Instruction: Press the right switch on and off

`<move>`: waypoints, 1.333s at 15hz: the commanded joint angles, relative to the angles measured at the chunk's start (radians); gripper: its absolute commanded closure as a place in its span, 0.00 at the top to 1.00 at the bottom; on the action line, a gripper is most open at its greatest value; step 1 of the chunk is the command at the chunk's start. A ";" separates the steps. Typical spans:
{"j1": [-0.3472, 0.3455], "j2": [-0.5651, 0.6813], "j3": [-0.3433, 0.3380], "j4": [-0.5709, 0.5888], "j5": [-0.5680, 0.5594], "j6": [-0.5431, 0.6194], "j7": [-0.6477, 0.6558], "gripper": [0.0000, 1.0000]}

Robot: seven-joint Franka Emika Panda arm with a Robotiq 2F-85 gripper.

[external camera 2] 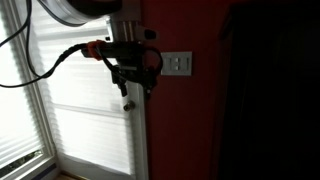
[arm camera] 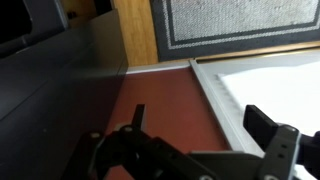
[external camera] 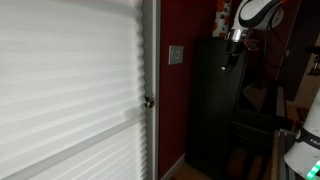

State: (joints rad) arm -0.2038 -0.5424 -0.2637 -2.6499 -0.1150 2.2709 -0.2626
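The small pale switch plate (external camera: 176, 55) sits on the red wall beside the door frame. It also shows in an exterior view (external camera 2: 177, 64), where its right rocker (external camera 2: 183, 64) is too small for me to tell its position. My gripper (external camera: 230, 60) hangs away from the wall, in front of the black cabinet, apart from the plate. In an exterior view the gripper (external camera 2: 127, 88) overlaps the door frame, left of the plate. In the wrist view the gripper (arm camera: 200, 125) is open and empty, facing the red wall. The switch is out of the wrist view.
A white door with blinds (external camera: 70, 90) and a round metal knob (external camera: 149, 101) stands beside the switch. A tall black cabinet (external camera: 215, 105) stands against the red wall on the other side. The wrist view shows the white door frame (arm camera: 215, 95), a wood floor and a grey rug (arm camera: 235, 20).
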 commanded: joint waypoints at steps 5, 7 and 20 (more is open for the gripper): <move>-0.037 0.272 0.058 0.252 -0.069 0.164 0.168 1.00; -0.035 0.326 0.071 0.312 -0.082 0.189 0.207 1.00; -0.008 0.390 0.069 0.392 -0.040 0.226 0.173 1.00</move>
State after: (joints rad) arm -0.2201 -0.1661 -0.1890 -2.2730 -0.1645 2.4793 -0.0694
